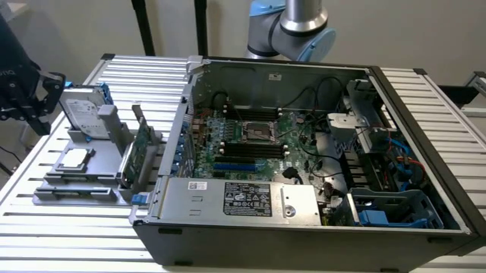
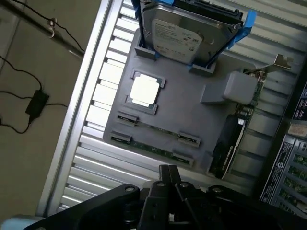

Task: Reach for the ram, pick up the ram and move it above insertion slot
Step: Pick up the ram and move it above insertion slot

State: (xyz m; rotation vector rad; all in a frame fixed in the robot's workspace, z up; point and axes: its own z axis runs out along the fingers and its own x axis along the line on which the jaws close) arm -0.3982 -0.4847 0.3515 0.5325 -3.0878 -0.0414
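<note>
Open computer case (image 1: pixel 304 250); hard drive (image 2: pixel 187 36); processor (image 2: pixel 144 90)

PSU label (image 1: pixel 248 201): was black with white print and small marks; none could be read.
White sticker (image 1: pixel 199 185): sat at 10 o'clock from the PSU label; its print was illegible.
Drive label (image 2: pixel 175 34): was white with rows of fine print, all unreadable.
Dark gear (image 1: pixel 9 74): bore pale letters, perhaps "onq", cut off.
Case sticker (image 2: pixel 282 160): its print was illegible.
</note>
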